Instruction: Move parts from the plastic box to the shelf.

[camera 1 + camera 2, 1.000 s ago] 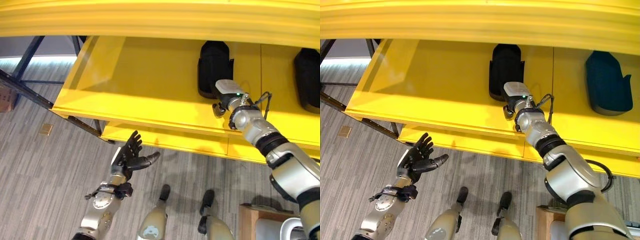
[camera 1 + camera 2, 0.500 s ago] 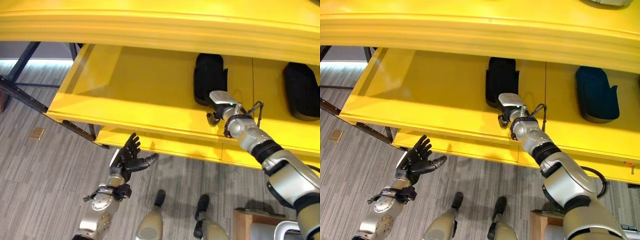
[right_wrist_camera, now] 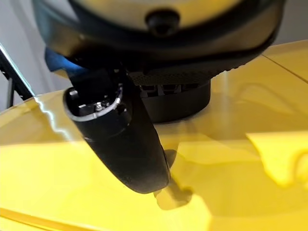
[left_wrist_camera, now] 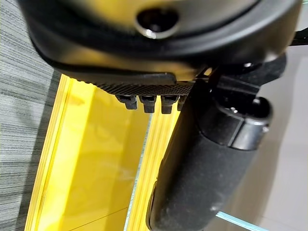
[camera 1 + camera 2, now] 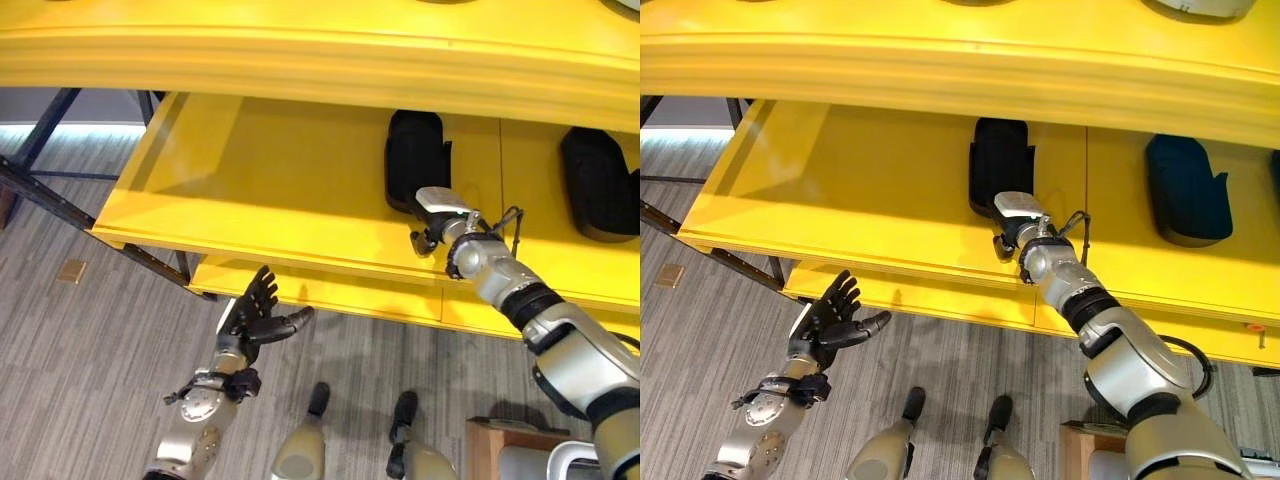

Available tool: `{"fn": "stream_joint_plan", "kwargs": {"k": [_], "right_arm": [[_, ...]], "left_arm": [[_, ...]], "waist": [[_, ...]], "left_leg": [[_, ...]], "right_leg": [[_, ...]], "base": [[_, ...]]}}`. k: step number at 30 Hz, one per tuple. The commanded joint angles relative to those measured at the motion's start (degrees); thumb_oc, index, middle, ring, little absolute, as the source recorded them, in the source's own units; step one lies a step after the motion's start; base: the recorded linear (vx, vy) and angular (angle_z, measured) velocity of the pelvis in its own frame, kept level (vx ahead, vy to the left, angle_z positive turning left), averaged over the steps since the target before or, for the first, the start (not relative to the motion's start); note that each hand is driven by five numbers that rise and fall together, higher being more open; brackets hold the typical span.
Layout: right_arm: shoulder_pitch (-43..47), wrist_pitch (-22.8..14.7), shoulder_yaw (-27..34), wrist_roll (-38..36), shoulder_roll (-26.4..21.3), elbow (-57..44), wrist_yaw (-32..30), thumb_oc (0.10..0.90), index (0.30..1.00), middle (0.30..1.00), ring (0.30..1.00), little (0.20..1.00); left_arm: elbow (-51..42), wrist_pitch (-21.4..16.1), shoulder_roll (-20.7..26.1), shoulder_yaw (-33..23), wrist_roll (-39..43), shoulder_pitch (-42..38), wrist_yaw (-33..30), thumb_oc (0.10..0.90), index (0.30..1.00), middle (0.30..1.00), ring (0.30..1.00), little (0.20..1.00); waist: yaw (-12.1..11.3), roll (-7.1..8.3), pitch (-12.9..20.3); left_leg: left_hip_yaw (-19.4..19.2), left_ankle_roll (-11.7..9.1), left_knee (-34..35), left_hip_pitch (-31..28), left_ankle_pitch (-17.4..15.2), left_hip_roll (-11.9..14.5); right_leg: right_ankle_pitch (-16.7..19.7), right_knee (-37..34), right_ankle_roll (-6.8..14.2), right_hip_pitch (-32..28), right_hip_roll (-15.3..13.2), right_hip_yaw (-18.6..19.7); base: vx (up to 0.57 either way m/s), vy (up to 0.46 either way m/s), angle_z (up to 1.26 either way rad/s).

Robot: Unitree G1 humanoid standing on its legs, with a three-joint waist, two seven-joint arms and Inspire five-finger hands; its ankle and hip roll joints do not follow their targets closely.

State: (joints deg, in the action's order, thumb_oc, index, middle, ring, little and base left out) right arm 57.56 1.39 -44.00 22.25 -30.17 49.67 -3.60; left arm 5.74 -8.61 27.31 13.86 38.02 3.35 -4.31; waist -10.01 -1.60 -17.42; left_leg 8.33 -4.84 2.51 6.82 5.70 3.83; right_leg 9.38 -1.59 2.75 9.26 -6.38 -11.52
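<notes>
My right hand (image 3: pixel 130 144) reaches onto the yellow shelf (image 5: pixel 280 180), just short of the black part (image 5: pixel 1000 165) lying there; its fingers are spread. My left hand (image 5: pixel 255 315) hangs released, fingers splayed, above the grey floor (image 5: pixel 70 370). A 2nd dark part (image 5: pixel 1185 190) lies further right.

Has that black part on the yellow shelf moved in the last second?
No. The black part lies at the same spot on the yellow shelf, just left of the shelf's seam; the whole view shifted, so the camera moved, not the part.
</notes>
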Motion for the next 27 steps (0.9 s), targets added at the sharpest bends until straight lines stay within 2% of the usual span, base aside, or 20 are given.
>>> {"fn": "stream_joint_plan", "kwargs": {"k": [1, 27], "right_arm": [[1.67, -1.71, 0.7, -1.75, 0.06, -2.79, -1.83, 0.9, 1.0, 1.0, 1.0, 1.0], [-0.97, -1.72, 2.52, -3.26, -0.41, -5.6, -1.15, 0.9, 1.0, 1.0, 1.0, 1.0]], "left_arm": [[-4.28, -3.97, 2.73, -0.63, 0.83, -1.12, 0.57, 0.9, 1.0, 1.0, 1.0, 1.0], [-3.68, -3.65, 1.88, -1.39, 0.29, -0.67, 0.39, 0.9, 1.0, 1.0, 1.0, 1.0]], "waist": [[-0.39, 2.73, 4.64], [0.28, 3.62, 6.41]], "left_leg": [[0.21, 1.79, 0.83, -1.5, -2.55, 0.42], [-0.33, 2.19, 1.18, -4.02, -3.82, 0.63]], "right_leg": [[-5.98, 8.06, 4.88, -0.06, -4.68, 2.74], [-6.29, 7.69, 5.12, -2.04, -4.63, 3.17]], "base": [[0.0, 0.0, 0.0], [0.0, 0.0, 0.0]]}}
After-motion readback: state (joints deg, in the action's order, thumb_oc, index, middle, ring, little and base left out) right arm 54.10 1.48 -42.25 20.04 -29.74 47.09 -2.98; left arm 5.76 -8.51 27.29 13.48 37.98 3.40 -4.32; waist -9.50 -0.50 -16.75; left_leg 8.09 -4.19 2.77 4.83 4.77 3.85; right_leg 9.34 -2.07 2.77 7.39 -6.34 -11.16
